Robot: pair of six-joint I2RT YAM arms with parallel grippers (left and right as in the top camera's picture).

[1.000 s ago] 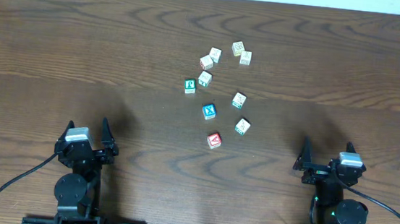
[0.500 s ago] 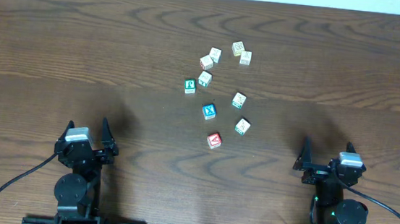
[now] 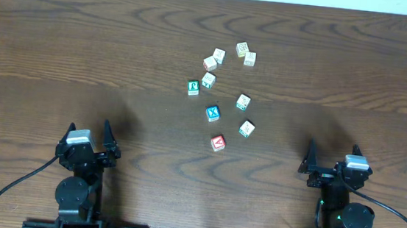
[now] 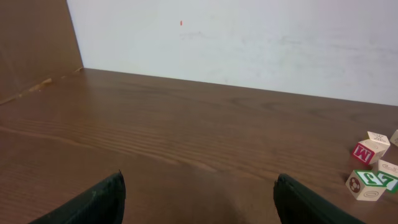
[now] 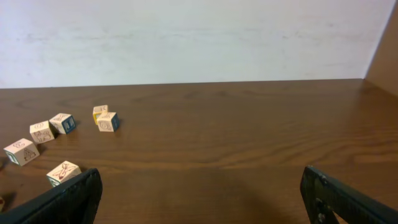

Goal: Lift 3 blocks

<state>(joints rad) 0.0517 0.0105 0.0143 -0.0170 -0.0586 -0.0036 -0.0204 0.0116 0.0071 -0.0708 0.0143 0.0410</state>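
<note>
blocks (image 3: 218, 142) well ahead of jaws, seemingly untouched

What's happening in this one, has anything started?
Nothing is being handled yet. Both arms sit at the near edge of the table, with the left hand and the right hand open and empty. The small wooden blocks lie scattered mid-table, among them a red A block nearest the arms and a blue X block just behind it. All rest on the wood; none is lifted.
</note>
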